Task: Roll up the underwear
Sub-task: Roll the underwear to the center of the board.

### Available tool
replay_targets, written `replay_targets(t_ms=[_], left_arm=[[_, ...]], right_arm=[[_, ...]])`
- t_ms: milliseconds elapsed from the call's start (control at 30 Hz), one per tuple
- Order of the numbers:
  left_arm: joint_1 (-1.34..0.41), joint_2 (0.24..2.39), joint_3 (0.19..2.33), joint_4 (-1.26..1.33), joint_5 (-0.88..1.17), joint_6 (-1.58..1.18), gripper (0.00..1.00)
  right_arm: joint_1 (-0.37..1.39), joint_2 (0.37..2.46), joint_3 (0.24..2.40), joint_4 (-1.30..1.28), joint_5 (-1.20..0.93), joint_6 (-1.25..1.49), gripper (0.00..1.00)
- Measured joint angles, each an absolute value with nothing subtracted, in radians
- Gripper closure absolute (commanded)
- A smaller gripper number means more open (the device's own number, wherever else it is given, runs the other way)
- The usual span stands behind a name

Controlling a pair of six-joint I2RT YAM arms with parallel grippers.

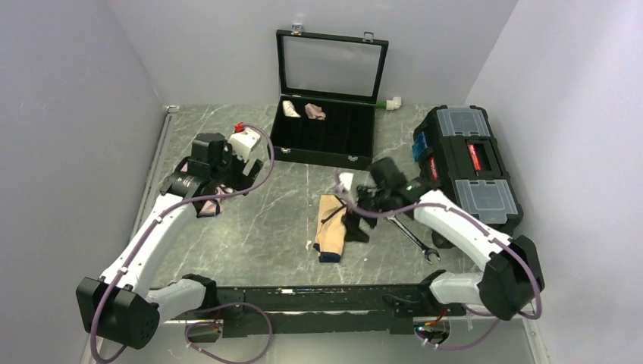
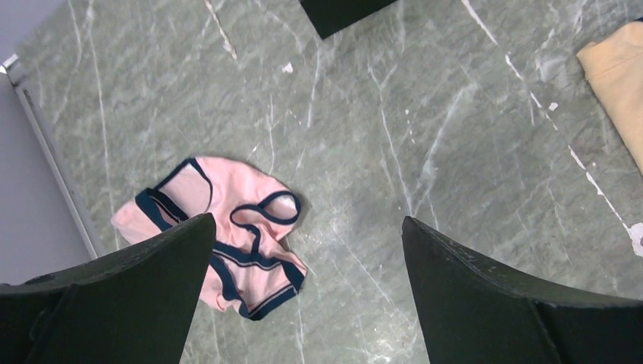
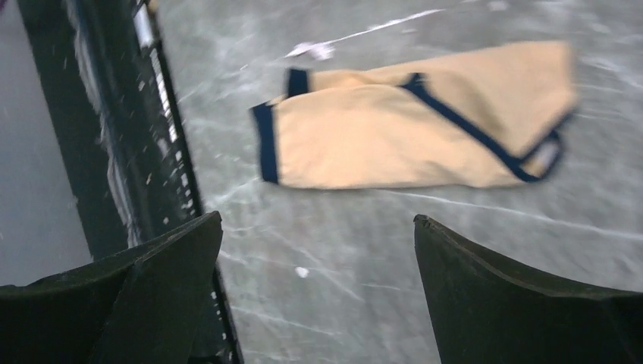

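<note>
Tan fabric with navy edging marks the underwear [image 1: 331,227], one piece lying folded in a narrow strip near the middle of the green marbled counter [image 1: 265,235] in the top view. At the back stands one black case [image 1: 324,144] with its glass lid raised. It holds two small rolls in neighbouring compartments, a cream roll [image 1: 290,108] and a pink roll [image 1: 315,111]. One black toolbox [image 1: 466,163] sits at the right, and one wrench [image 1: 415,239] lies near it on the counter. Of the two arms, the left arm [image 1: 152,227] reaches over the left side of the counter. The right arm [image 1: 462,224] reaches in just beside the tan piece.

From the left wrist, the left end effector [image 2: 307,227] has its two fingers spread wide and holds nothing. One pink underwear [image 2: 220,227] with dark edging lies crumpled on the counter below. A corner of the tan piece shows at the upper right edge.

From the right wrist, the right end effector [image 3: 317,220] is also spread and empty. It hangs above the counter, with the tan piece lying flat beyond its fingertips and apart from them.
</note>
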State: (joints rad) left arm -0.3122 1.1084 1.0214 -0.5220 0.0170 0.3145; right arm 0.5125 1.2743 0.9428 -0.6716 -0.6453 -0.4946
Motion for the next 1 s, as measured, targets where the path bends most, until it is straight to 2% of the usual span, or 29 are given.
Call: replay_targets(t_ms=[133, 467, 700, 1000], left_arm=[[-0.269, 1.117, 1.021, -0.56, 0.059, 0.3, 0.01], [-0.256, 1.123, 1.021, -0.59, 0.082, 0.293, 0.01], [-0.25, 1.124, 1.021, -0.59, 0.081, 0.293, 0.01], [-0.249, 1.127, 1.021, -0.59, 0.08, 0.293, 0.01]], right_arm=[[0.739, 1.244, 0.868, -0.661, -0.539, -0.506, 0.06], [0.973, 1.382, 0.86, -0.589, -0.313, -0.514, 0.27], [1.05, 1.459, 0.86, -0.551, -0.196, -0.513, 0.32], [1.077, 1.495, 0.859, -0.524, -0.146, -0.513, 0.39]])
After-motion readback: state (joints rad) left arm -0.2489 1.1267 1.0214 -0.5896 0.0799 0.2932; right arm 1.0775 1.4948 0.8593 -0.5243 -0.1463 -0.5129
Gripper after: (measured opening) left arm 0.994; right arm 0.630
